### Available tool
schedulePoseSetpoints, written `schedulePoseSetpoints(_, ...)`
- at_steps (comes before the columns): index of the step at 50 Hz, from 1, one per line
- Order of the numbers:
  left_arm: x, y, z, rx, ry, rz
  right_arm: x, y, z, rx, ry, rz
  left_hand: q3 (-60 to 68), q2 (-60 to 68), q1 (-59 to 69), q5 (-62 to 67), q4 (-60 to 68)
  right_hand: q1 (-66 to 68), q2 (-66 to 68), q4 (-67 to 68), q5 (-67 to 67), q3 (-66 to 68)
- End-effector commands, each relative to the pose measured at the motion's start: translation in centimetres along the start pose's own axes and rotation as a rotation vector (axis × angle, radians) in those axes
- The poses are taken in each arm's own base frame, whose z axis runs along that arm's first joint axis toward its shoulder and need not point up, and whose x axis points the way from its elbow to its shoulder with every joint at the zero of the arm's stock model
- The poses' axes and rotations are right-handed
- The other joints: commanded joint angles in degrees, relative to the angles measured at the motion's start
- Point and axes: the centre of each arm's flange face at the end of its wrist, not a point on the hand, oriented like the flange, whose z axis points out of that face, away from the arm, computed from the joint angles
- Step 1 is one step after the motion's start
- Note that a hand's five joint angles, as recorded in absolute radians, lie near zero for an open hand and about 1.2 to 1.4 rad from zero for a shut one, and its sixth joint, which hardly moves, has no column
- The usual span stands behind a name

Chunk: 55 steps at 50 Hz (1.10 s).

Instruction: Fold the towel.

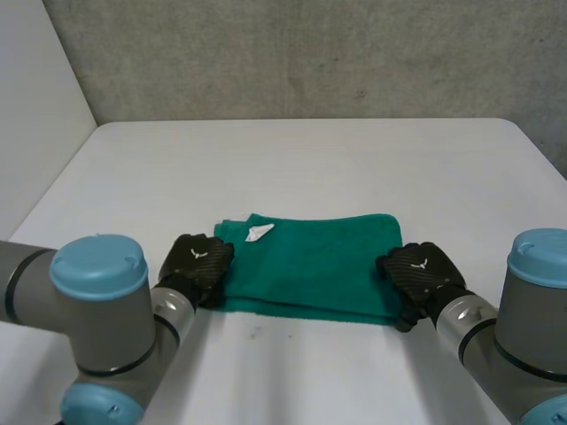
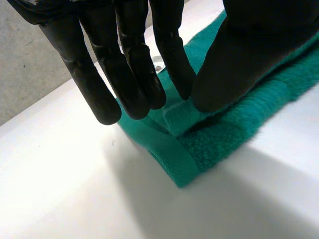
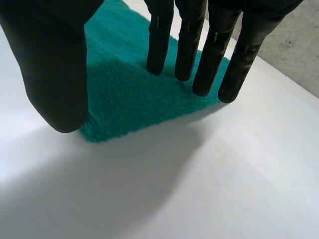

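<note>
Head view: left robot hand (image 1: 197, 264) and right robot hand (image 1: 418, 273), fingers straight, flank the towel (image 1: 310, 261); shallow pinches risk splitting its layers.

— How many towels are in front of you?
— You have one towel (image 1: 310, 266), with one tag (image 1: 260, 233) on it.
— And its layers?
— At the corner by your left hand (image 1: 197, 264) you can count at least two layers. Beyond that you cannot tell.
— Hands?
— Two: that left hand and one right hand (image 1: 418, 270).
— Arms?
— Two as well, one left arm (image 1: 106, 336) and one right arm (image 1: 532, 319).
— Caps?
— You see two caps (image 1: 97, 266) on the left arm. On the right arm you see parts of two.
— Tables?
— One table (image 1: 310, 159), and one grey wall (image 1: 310, 53) behind it.
</note>
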Motion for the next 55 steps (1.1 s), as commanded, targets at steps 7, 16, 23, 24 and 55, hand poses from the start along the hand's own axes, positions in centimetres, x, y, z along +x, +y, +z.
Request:
schedulePoseSetpoints(7, 1.1, 1.1, -2.3, -0.029, 0.033, 0.016, -0.2, -0.1, 0.5, 0.016, -0.051, 0.14, 12.08, 11.59, 15.0, 14.91, 11.79, 21.78, 17.07, 16.93, 18.03, 16.73)
schedulePoseSetpoints(16, 0.9, 0.6, -2.4, -0.022, 0.002, 0.013, 0.9, 1.4, 1.3, -0.044, 0.016, 0.108, -23.21, -23.7, -20.29, -20.38, -23.5, 52.89, 48.18, 48.05, 49.14, 47.85)
schedulePoseSetpoints(23, -0.1, -1.6, -3.2, 0.042, -0.023, -0.008, 4.1, -0.8, 0.8, 0.006, 0.14, -0.171, -38.03, -38.51, -35.1, -35.19, -38.31, 52.89, 48.18, 48.05, 49.14, 47.85)
schedulePoseSetpoints(24, -0.1, -1.8, -3.4, 0.048, -0.025, -0.009, 4.1, -1.2, 0.8, 0.018, 0.143, -0.206, -38.36, -38.85, -35.44, -35.53, -38.65, 52.89, 48.18, 48.05, 49.14, 47.85)
schedulePoseSetpoints(55, -4.2, -7.0, -1.5, 0.205, -0.127, -0.144, -13.1, -8.3, 0.6, 0.292, -0.433, -0.228, -42.06, -42.55, -39.14, -39.23, -42.35, -17.11, -21.82, -21.95, -20.86, -22.15)
